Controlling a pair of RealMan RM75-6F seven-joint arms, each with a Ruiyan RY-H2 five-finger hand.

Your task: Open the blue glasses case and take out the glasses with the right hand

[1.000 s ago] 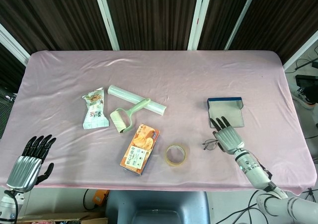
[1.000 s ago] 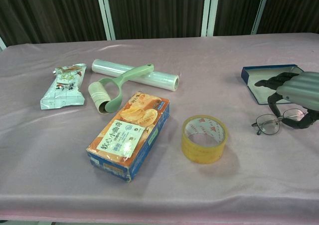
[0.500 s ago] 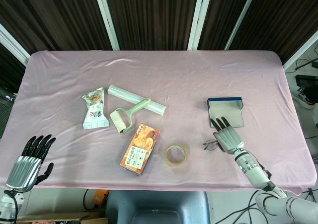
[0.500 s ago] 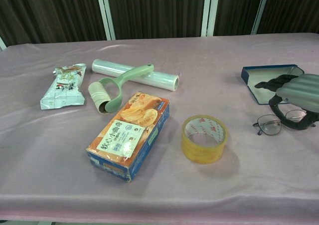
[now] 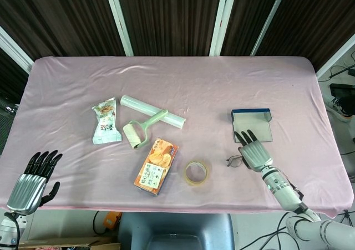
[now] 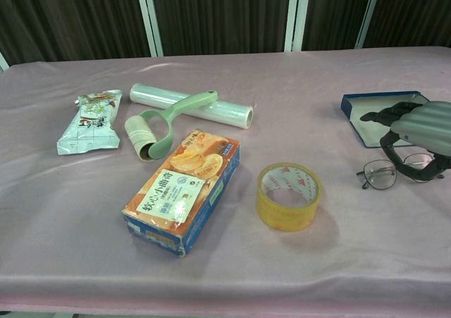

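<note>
Since a second ago the glasses (image 6: 384,174) have stayed in place with the right hand (image 6: 421,136), whose curled fingers hold them at the chest view's right edge. The blue glasses case (image 5: 252,123) lies open just above. The left hand (image 5: 32,182), fingers apart, holds nothing at lower left.
</note>
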